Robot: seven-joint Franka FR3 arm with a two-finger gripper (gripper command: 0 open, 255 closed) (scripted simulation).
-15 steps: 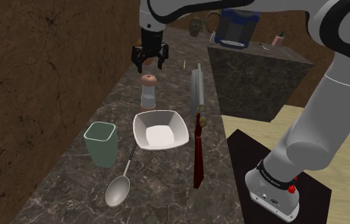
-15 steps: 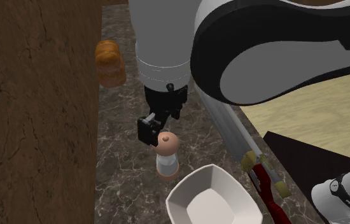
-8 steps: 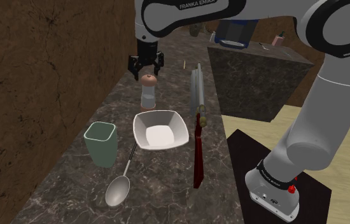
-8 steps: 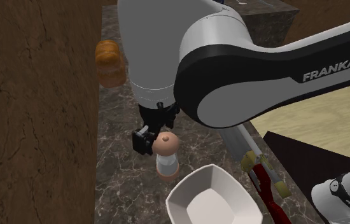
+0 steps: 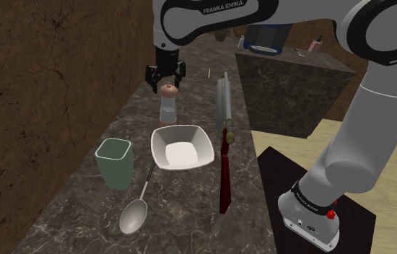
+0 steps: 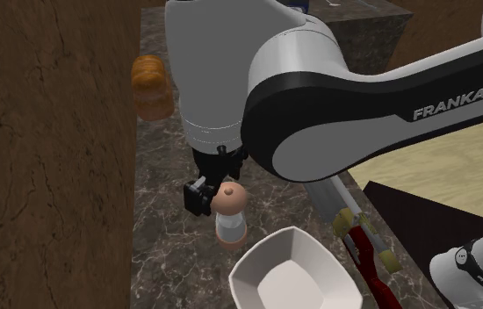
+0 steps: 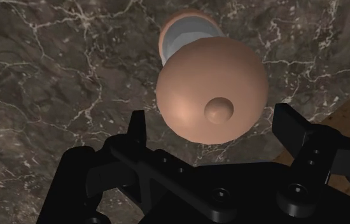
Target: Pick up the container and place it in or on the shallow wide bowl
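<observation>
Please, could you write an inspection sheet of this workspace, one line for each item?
Surface: dark marbled counter, along a brown wall.
Job's things: container with round pinkish cap, upright; white shallow bowl beside it, empty.
Clutter: green cup, spoon, long red-handled tool, brown object by the wall.
Gripper: open, fingers on either side of the container's cap, not clasping it.
Cables: nothing seen.
Surroundings: dark block with a blue machine on top; pale floor.

The words "FRANKA EMIKA" stand in white capitals on a dark band of the white robot arm (image 5: 224, 8) in the shoulder view. In the second exterior view, the same lettering on the arm's black band (image 6: 459, 101) reads "FRANKA EM", cut off at the picture's edge.
</observation>
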